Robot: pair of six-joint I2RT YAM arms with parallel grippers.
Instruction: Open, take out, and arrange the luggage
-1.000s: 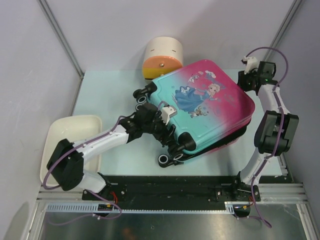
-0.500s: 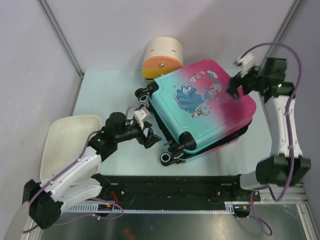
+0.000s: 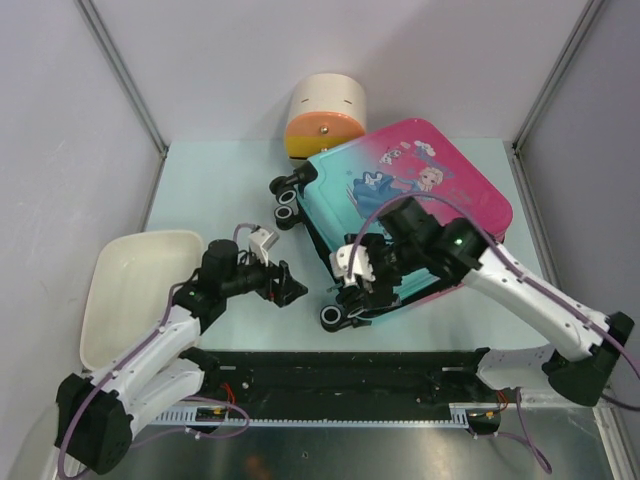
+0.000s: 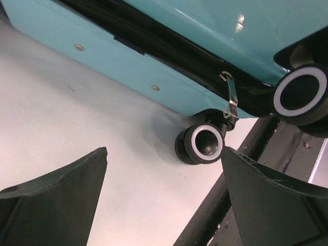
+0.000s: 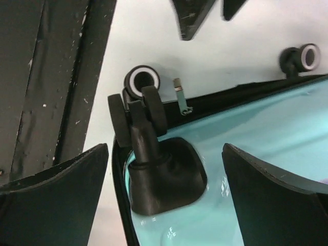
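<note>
Luggage (image 3: 400, 180) lying crosswise, wheels (image 3: 286, 213) pointing left

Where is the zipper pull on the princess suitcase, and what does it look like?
Find the big teal-and-pink princess suitcase lying on the pale table. Go to its teal corner by the table's near edge, where black wheels stick out. The zipper pull is the small silver tab hanging from the black zipper band beside a white-ringed wheel, the only dangling metal bit there.
</note>
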